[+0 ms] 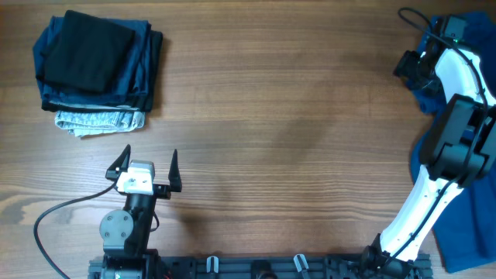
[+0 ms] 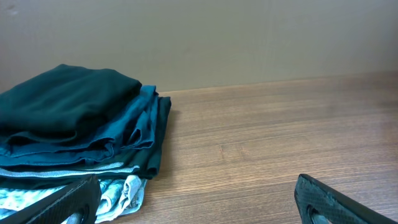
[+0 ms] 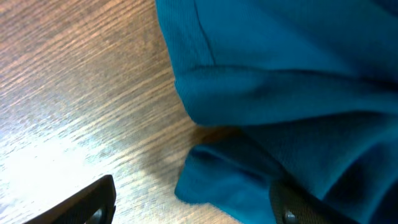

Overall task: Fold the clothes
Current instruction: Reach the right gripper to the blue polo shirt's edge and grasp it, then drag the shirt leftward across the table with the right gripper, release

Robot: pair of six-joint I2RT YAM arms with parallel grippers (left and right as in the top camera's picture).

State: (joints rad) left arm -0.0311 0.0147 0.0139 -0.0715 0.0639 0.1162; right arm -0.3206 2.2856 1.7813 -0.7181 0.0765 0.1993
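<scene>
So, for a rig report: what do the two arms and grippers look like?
The left arm has a grey joint, white wrist and black cable; the left gripper has pointed black fingers. The right arm is white with black joints and a thin black cable; the right gripper is black.

A folded stack lies at the far left corner of the wooden table: black garment on top, navy pieces beneath, grey speckled piece lowest.
</scene>
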